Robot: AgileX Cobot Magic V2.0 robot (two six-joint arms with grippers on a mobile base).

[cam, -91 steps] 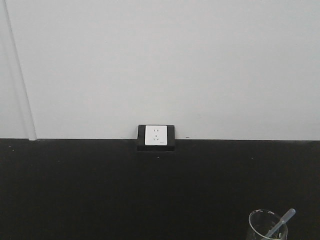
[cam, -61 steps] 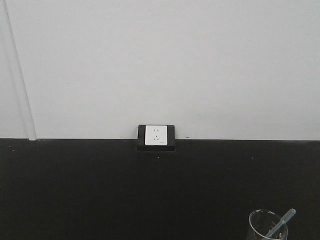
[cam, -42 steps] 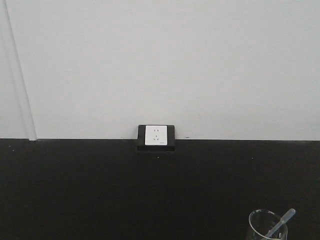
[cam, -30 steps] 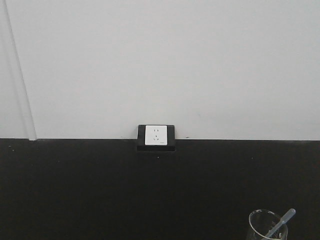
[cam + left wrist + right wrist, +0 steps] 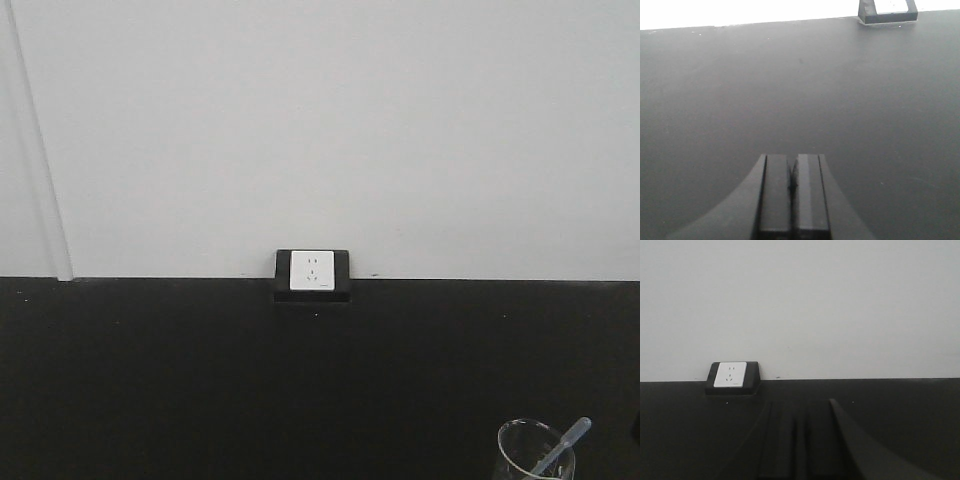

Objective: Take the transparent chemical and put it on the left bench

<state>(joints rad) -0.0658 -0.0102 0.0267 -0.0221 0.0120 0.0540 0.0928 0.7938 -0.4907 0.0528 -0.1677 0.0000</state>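
A small clear glass beaker [image 5: 534, 452] with a clear dropper pipette [image 5: 565, 442] stands at the bottom right of the front view, cut by the frame edge. It sits on a black countertop [image 5: 200, 380] with a wall socket, not the left bench, which is out of view. My left gripper [image 5: 792, 172] is shut and empty, low over bare black counter. My right gripper [image 5: 799, 435] is shut and empty, dark against the counter. The beaker shows in neither wrist view.
A white wall socket in a black frame [image 5: 312, 272] sits at the back edge of the counter against the white wall; it also shows in the left wrist view [image 5: 887, 11] and the right wrist view [image 5: 732, 376].
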